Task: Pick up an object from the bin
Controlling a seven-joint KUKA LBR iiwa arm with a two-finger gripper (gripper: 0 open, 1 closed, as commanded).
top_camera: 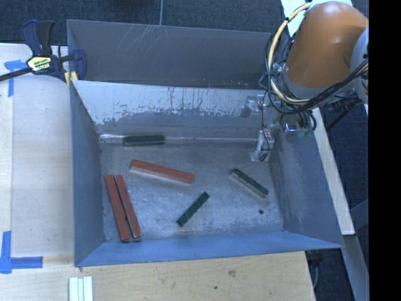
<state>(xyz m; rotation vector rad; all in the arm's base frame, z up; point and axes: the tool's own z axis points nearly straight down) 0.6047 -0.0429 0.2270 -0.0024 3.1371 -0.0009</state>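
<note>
A grey-green bar (pixel 249 183) lies slanted on the right of the bin's (pixel 188 102) scuffed grey floor. The gripper (pixel 262 153) is just behind it; whether it is apart or together cannot be told. Further left lie a dark green bar (pixel 192 209) and a reddish bar (pixel 161 172).

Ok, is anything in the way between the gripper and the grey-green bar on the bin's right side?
Nothing visible. The gripper hangs just behind the grey-green bar, with only bin floor between; the nearest other, a dark green bar, lies further left.
</note>
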